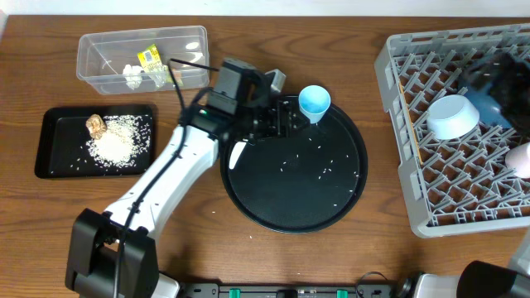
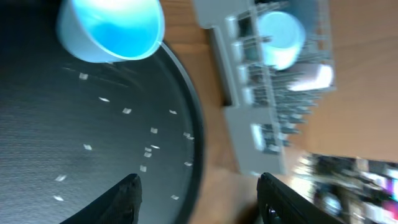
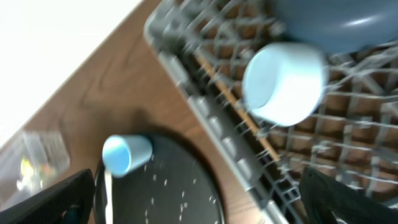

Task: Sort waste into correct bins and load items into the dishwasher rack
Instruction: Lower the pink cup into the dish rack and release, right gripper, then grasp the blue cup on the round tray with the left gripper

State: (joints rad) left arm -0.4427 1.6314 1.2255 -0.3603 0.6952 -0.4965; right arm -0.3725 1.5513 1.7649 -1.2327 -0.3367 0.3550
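Observation:
The light-blue cup [image 1: 315,101] stands at the far rim of the round black tray [image 1: 248,194], among scattered rice grains [image 1: 327,171]. My left gripper [image 1: 284,117] is open and empty just left of the cup; in the left wrist view its jaws [image 2: 199,182] straddle the tray rim below the cup [image 2: 112,28]. The grey rack [image 1: 397,124] holds the white bowl [image 1: 451,116], the dark-blue bowl [image 1: 497,91] and the pink cup [image 1: 522,157]. My right gripper [image 3: 196,180] is open and empty above the dark-blue bowl.
The clear tub [image 1: 99,70] at the back left holds the yellow-green wrapper [image 1: 151,58] and the white tissue [image 1: 132,76]. The shallow black tray [image 1: 50,149] holds a rice pile [image 1: 116,145] and the brown lump [image 1: 94,124]. Bare wood lies between the round tray and the rack.

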